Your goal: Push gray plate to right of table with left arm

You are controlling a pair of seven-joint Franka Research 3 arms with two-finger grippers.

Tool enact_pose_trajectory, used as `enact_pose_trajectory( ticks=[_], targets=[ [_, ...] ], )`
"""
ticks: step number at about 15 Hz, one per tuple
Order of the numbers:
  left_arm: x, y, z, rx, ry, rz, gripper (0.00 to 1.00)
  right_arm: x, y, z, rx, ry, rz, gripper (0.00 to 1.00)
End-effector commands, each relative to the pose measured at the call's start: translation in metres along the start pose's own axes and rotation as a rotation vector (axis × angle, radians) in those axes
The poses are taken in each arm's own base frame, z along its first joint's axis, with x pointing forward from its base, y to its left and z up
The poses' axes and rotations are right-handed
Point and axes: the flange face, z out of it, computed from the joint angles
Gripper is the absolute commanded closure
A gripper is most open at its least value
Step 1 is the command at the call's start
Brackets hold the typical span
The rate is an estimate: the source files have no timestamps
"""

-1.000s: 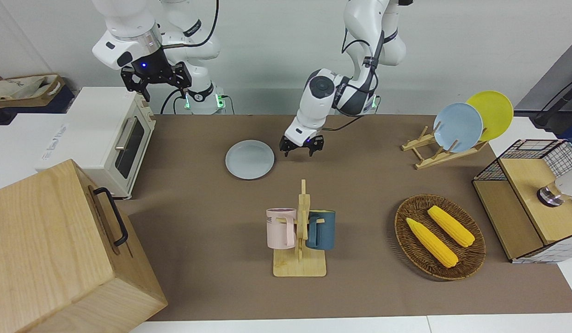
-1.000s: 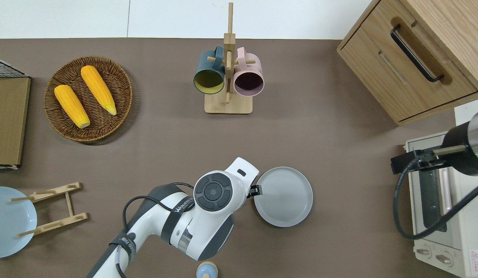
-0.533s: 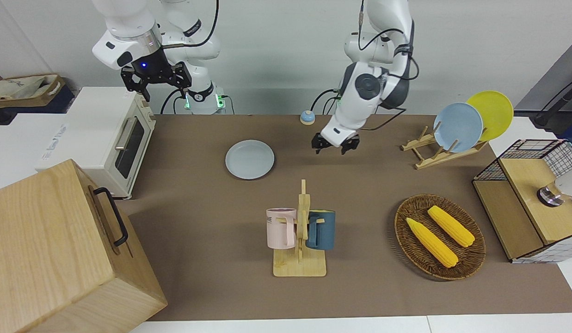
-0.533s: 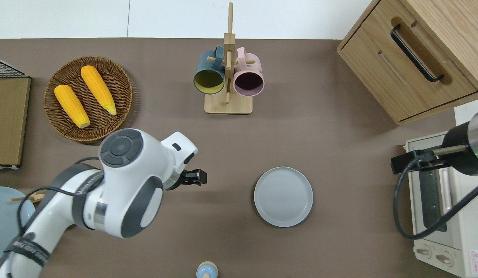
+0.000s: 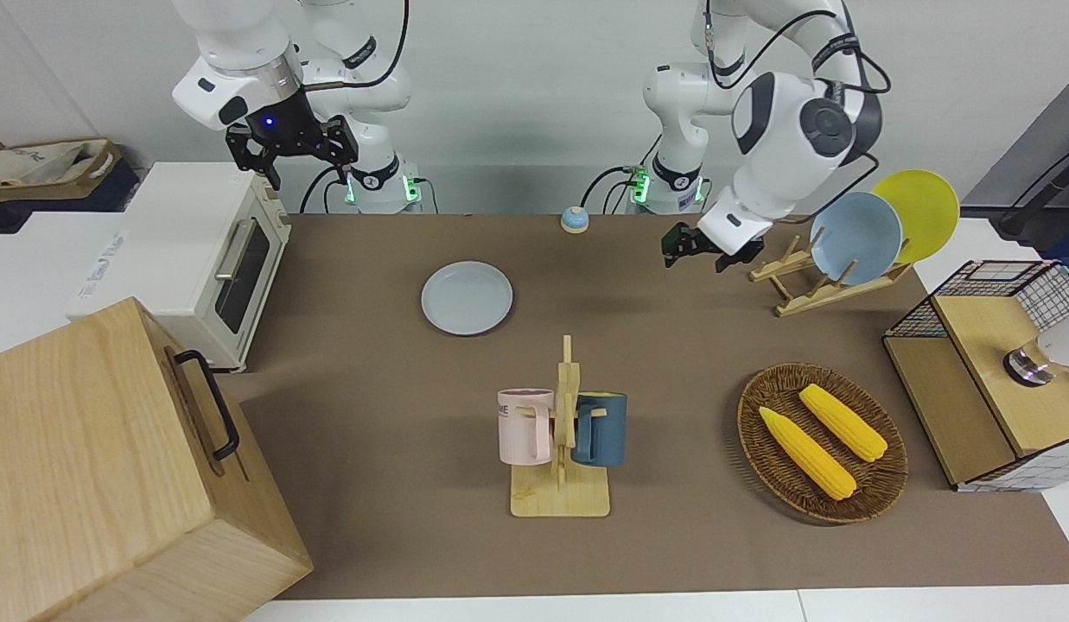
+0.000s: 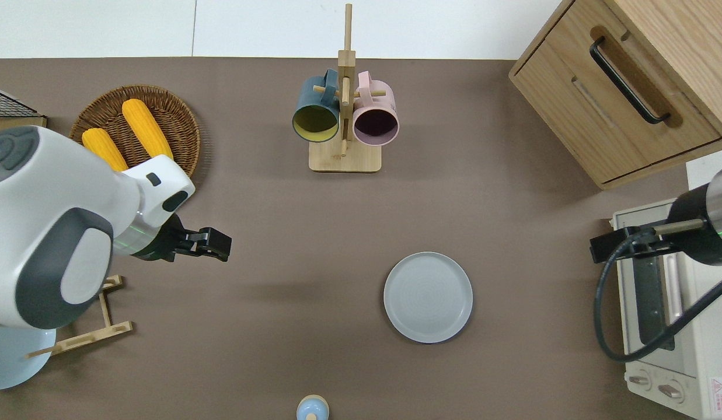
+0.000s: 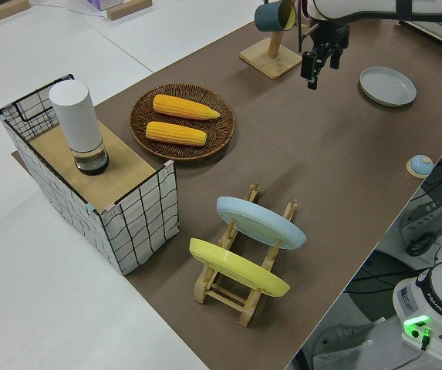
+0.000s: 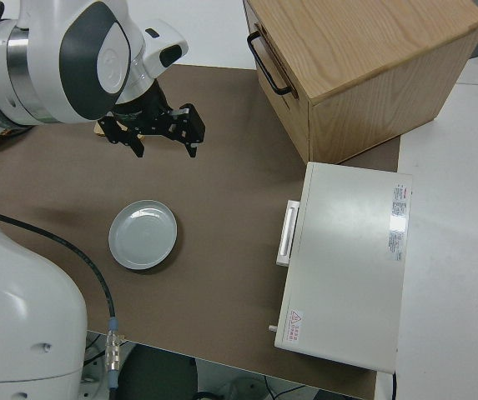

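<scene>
The gray plate lies flat on the brown table, nearer to the robots than the mug stand. My left gripper hangs open and empty in the air. It is over bare table toward the left arm's end, well apart from the plate and close to the plate rack. The right arm is parked with its gripper open.
A wooden mug stand holds a pink and a blue mug. A wicker basket contains two corn cobs. The rack carries a sky-blue plate and a yellow one. A toaster oven and wooden drawer box stand at the right arm's end.
My left gripper has pulled away from the gray plate's edge, risen and swung toward the left arm's end of the table. The plate has stayed where it was.
</scene>
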Motion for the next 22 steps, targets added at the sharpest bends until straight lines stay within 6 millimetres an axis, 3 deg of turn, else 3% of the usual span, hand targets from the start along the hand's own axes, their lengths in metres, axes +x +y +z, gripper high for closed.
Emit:
enact_pose_trajectory(
  ticks=[1,5,10,14,22],
  targets=[
    [0.002,-0.034,-0.040,0.017,0.023,0.033,0.00,-0.003,0.001,-0.004,0.004,-0.004,0.013,0.017],
    [0.000,-0.073,-0.072,0.089,0.055,0.067,0.00,-0.003,0.001,-0.004,0.004,-0.004,0.015,0.017],
    [-0.003,-0.103,-0.100,0.165,0.098,0.098,0.00,-0.003,0.001,-0.004,0.004,-0.004,0.015,0.017],
    [-0.005,-0.114,-0.123,0.183,0.139,0.083,0.00,-0.003,0.001,-0.004,0.004,-0.004,0.013,0.017],
    [-0.006,-0.115,-0.131,0.181,0.159,0.072,0.00,-0.003,0.001,-0.004,0.004,-0.004,0.013,0.017]
  ],
)
